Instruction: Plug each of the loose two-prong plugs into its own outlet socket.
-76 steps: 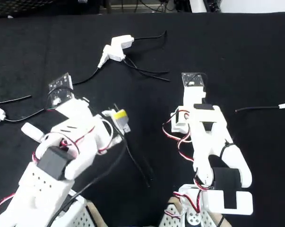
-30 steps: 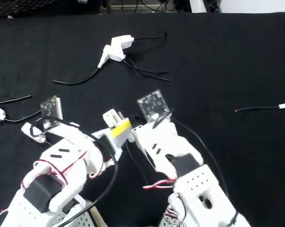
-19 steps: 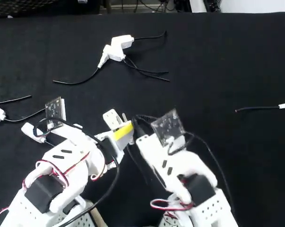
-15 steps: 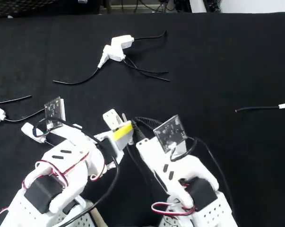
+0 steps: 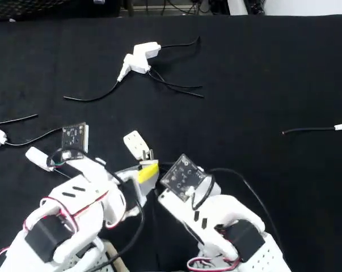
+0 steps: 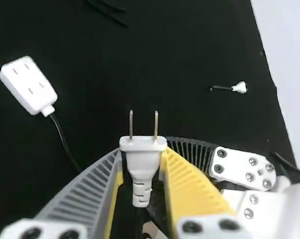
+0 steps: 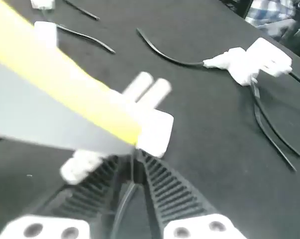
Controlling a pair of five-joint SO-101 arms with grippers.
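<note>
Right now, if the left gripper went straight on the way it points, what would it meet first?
Most likely bare table. The left gripper, shut on the plug, aims the prongs past the outlet, which lies off to one side of that line. Depth is hard to judge.

Plug (image 6: 142,159) glossy white plastic; cord (image 6: 134,219) smooth black; table (image 5: 261,68) matt cloth.

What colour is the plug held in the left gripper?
White plug, silver prongs; clearest in left wrist view.

Bright, even overhead light makes the white plug (image 6: 142,154) gleam against the dark table (image 5: 284,73).
</note>
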